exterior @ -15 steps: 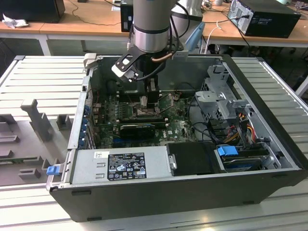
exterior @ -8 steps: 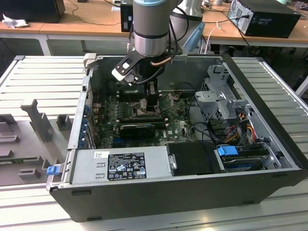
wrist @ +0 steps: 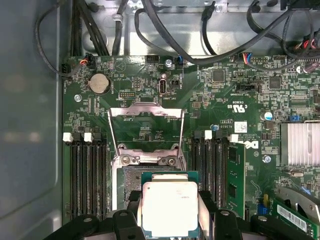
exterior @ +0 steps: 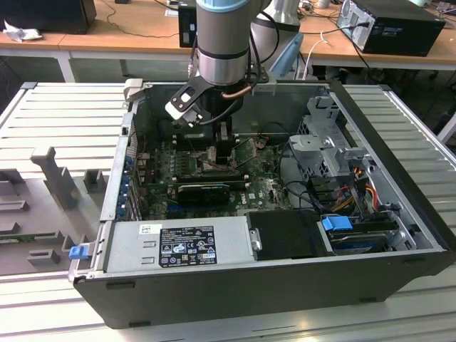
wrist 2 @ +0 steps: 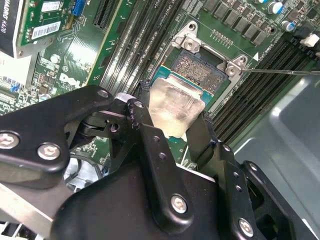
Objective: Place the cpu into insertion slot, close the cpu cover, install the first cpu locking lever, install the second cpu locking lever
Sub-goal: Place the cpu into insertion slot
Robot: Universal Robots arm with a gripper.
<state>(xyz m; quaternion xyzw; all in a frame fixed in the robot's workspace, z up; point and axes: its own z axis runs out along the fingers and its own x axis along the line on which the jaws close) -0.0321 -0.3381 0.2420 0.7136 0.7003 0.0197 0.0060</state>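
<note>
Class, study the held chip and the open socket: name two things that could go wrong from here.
The gripper holds the cpu only partly over the insertion slot; lowered so, it might land skewed on the pins. The cpu cover stands open just beyond; the arm might knock it.

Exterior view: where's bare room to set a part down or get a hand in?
Bare: ribbed panel on the exterior view's right of the case. Crowded: gripper holding the cpu over the insertion slot; cables by the drive cage.
</note>
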